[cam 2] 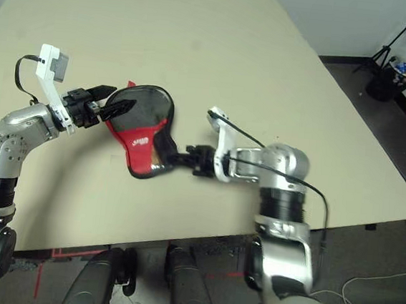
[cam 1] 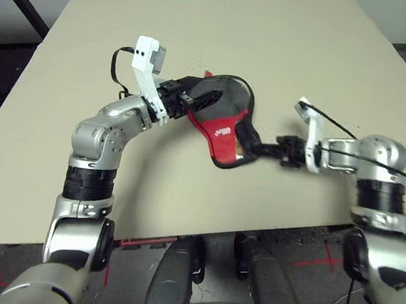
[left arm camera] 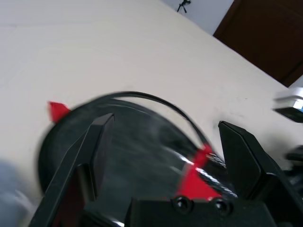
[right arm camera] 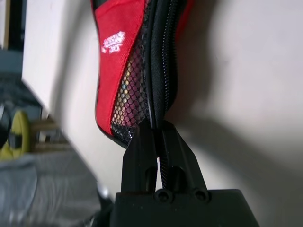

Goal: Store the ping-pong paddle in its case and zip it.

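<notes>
Apparently mid-zip, the right hand (right arm camera: 158,130) grips the case's (cam 2: 145,141) near right edge over the surface (cam 2: 220,53), the left hand (left arm camera: 165,124) spread at its left; next, pull steadily along the zipper (right arm camera: 165,52).

- Case (cam 1: 224,129): flat, paddle-shaped fabric pouch with one wide, round end and one narrower end.
- Face: dark panel (cam 1: 229,101) across the round end; red fabric section (cam 1: 223,141) below it, bearing a white logo (right arm camera: 113,42).
- Narrow end: black mesh (right arm camera: 128,97) beside the red fabric.
- Edge: black, with a toothed zipper (right arm camera: 165,47) along the right side. Full closure cannot be determined.
- Tab: red, at the far left of the rim (left arm camera: 57,111).
- Pose: round end far, narrow end near; right edge of the narrow end pinched.
- Location: over the near part of the table (cam 1: 184,200).
</notes>
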